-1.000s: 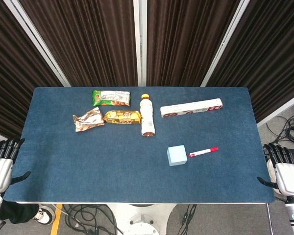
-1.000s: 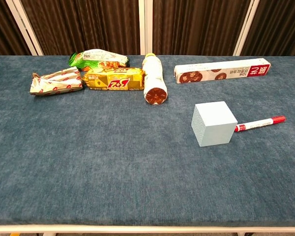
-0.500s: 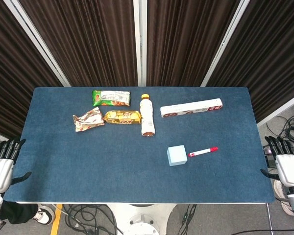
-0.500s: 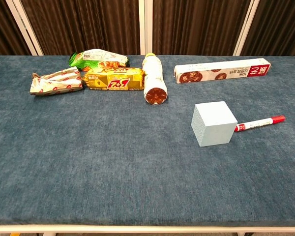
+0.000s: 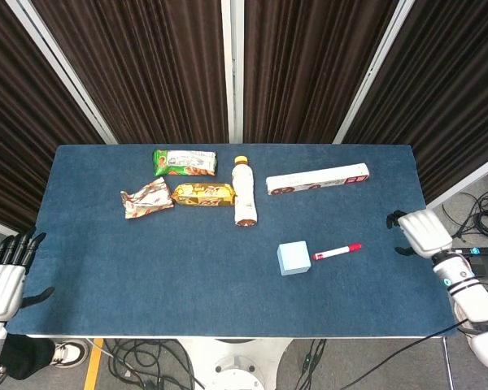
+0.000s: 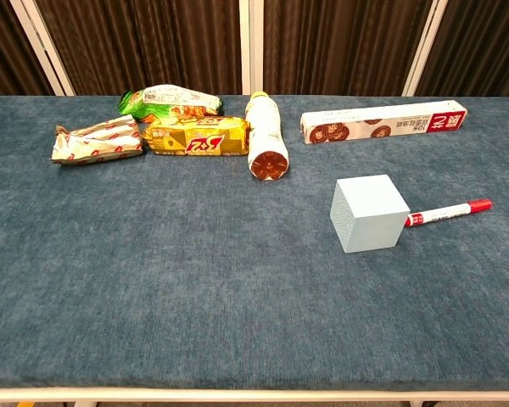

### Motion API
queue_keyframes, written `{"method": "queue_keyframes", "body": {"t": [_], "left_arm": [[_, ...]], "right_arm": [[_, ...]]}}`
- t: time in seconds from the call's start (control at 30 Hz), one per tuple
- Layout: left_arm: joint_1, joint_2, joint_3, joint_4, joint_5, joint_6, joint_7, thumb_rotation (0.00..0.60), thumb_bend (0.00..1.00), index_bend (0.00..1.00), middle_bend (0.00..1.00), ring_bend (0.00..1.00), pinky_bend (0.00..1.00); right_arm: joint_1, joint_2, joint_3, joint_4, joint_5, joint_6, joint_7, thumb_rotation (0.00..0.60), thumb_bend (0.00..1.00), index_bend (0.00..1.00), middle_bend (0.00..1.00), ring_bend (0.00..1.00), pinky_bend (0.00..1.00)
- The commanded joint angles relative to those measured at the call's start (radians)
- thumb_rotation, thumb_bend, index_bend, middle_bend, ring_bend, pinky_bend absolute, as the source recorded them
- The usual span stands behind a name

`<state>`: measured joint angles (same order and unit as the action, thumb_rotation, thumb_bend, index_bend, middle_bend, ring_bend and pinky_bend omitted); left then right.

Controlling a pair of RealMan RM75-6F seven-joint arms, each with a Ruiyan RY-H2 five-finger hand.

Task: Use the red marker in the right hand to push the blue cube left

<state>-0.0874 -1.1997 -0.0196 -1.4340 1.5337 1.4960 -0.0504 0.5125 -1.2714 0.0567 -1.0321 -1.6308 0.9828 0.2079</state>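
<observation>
The light blue cube [image 5: 294,258] [image 6: 369,213] sits on the blue table, right of centre. A red-capped marker [image 5: 337,252] [image 6: 448,212] lies flat just to its right, its red tail end near the cube's right face. My right hand [image 5: 421,231] hovers over the table's right edge, right of the marker and apart from it, holding nothing, fingers partly curled. Off the table's front left corner, my left hand [image 5: 3,280] hangs with fingers apart and holds nothing. Neither hand shows in the chest view.
At the back lie a long white-and-red box [image 5: 317,179], a bottle on its side [image 5: 244,192], a yellow snack pack [image 5: 203,194], a green pack [image 5: 184,162] and a crumpled red-white wrapper [image 5: 146,199]. Cables trail on the floor.
My right hand has swung in from beside the table's front right corner to over the right edge, nearer the marker. The left hand shifted slightly. Cube and marker have not moved.
</observation>
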Motion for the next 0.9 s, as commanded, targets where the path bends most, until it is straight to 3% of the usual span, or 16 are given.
{"method": "queue_keyframes", "body": {"t": [0.03,0.57,0.9], "left_arm": [[-0.001,-0.001,0.000,0.002,-0.001,-0.003,-0.003,0.600,0.04,0.08,0.07,0.03,0.08],[0.002,-0.010,0.004,0.033,-0.009,-0.010,-0.031,0.600,0.04,0.08,0.07,0.03,0.08],[0.001,-0.020,0.005,0.054,-0.012,-0.019,-0.044,0.600,0.04,0.08,0.07,0.03,0.08]], "right_arm": [[0.043,-0.055,-0.015,0.043,-0.005,-0.060,-0.015,0.600,0.00,0.51,0.50,0.77,0.88],[0.076,-0.173,-0.045,0.076,0.020,-0.061,-0.076,0.600,0.01,0.55,0.52,0.78,0.88],[0.092,-0.240,-0.049,0.125,0.036,-0.059,-0.079,0.600,0.08,0.55,0.52,0.77,0.88]]}}
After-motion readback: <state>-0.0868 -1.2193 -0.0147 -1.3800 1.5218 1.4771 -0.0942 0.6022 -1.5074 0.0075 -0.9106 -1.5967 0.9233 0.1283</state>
